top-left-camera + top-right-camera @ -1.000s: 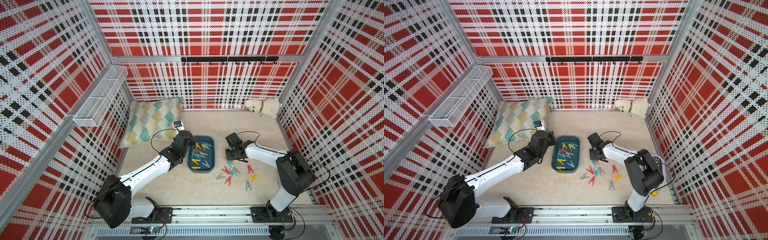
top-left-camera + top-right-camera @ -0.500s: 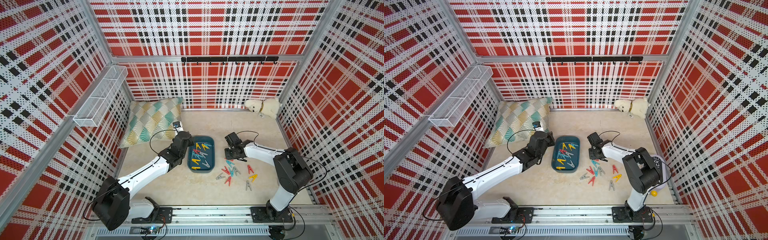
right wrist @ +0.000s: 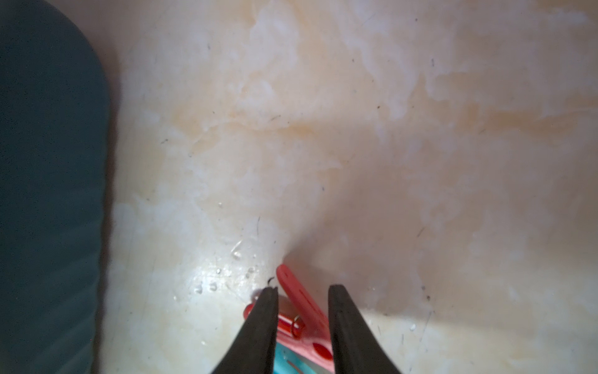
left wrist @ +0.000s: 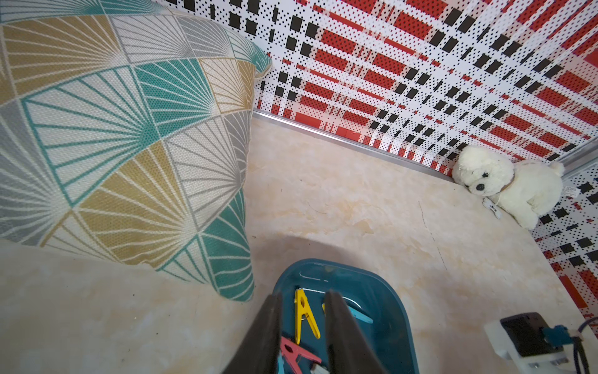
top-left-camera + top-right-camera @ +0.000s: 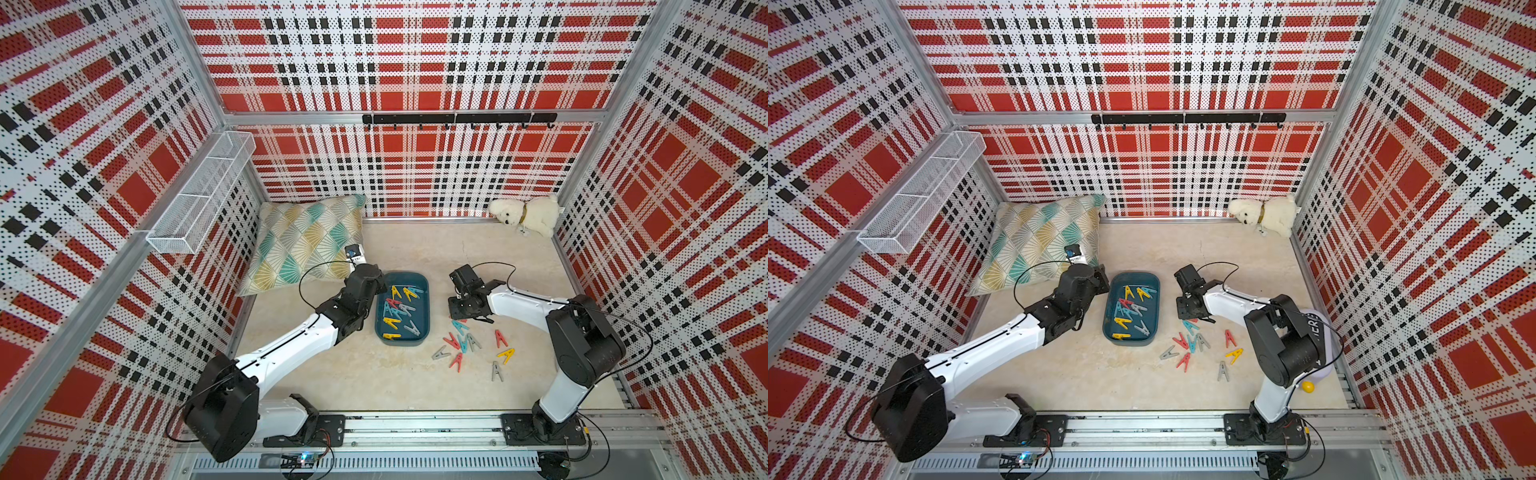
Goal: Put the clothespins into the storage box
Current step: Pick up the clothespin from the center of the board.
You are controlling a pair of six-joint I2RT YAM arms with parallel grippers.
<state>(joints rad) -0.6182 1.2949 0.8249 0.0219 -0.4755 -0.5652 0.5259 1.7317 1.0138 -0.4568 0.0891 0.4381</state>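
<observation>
The storage box (image 5: 424,286) (image 5: 1156,291) is a shallow teal tray in mid-table, holding several clothespins (image 5: 399,309) in yellow, red, grey and light blue. Several more clothespins (image 5: 465,343) lie loose on the table to its right. My left gripper (image 4: 302,296) hangs open over the box's far left corner, empty, with a yellow clothespin (image 4: 304,314) below the gap. My right gripper (image 3: 302,289) is low over the table right of the box (image 3: 48,194). It is open and straddles a red clothespin (image 3: 297,298) that lies partly on a light blue one (image 3: 288,362). Its left finger covers one red leg.
A patterned cushion (image 5: 307,241) leans at the back left, close to the left arm. A white plush dog (image 5: 525,214) sits in the back right corner. A white wire basket (image 5: 199,195) hangs on the left wall and a black hook rail (image 5: 457,119) on the back wall.
Almost nothing differs. The right arm's elbow has shifted slightly to the left. Both grippers keep their place and their opening.
</observation>
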